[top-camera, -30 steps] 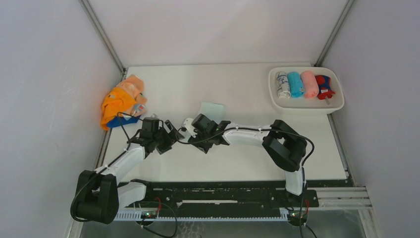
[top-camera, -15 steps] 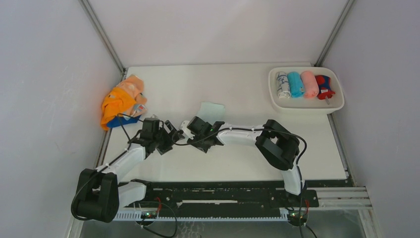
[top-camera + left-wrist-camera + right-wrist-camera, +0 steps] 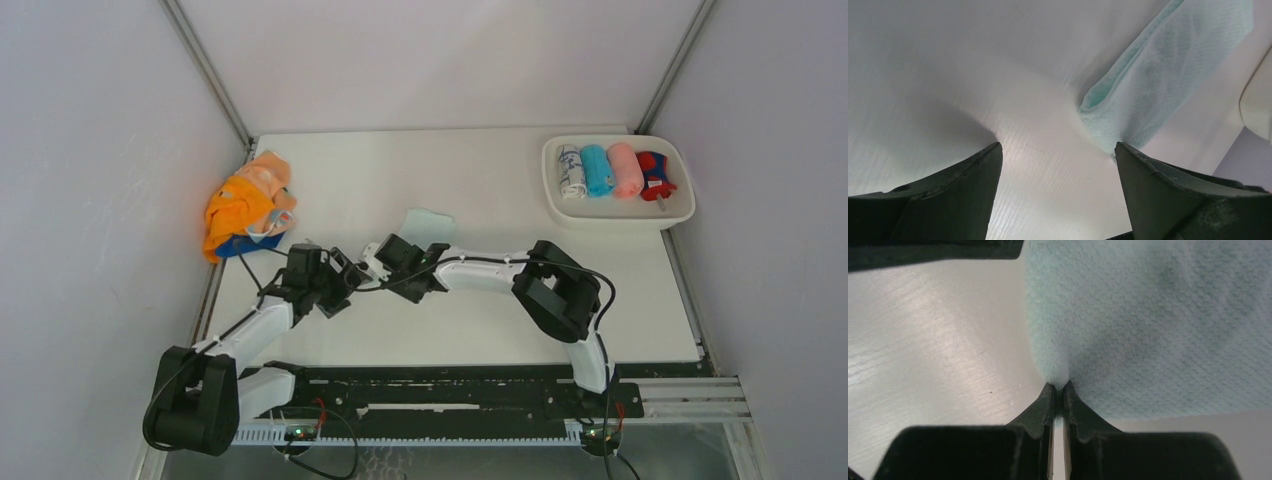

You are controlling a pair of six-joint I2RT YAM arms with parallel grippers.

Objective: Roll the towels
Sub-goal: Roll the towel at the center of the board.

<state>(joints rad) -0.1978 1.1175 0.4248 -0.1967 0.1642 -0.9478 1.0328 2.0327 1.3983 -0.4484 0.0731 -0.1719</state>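
R gripper (image 3: 1058, 386) has its jaws pinched right together on the near edge of the pale mint towel (image 3: 1158, 315), which lies mid-way across the table (image 3: 470, 320), prob. to lift that edge & start turning it over into a roll. L gripper (image 3: 1058, 150) hovers low just beside the same towel w/ jaws spread wide & nothing in them, likely placed to pin or catch the other side. The unrolled pile (image 3: 245, 205) (orange, peach, blue) waits at the far-left edge, well apart; four rolled ones (image 3: 610, 170) sit side by side in the white tray (image 3: 620, 212) far right.
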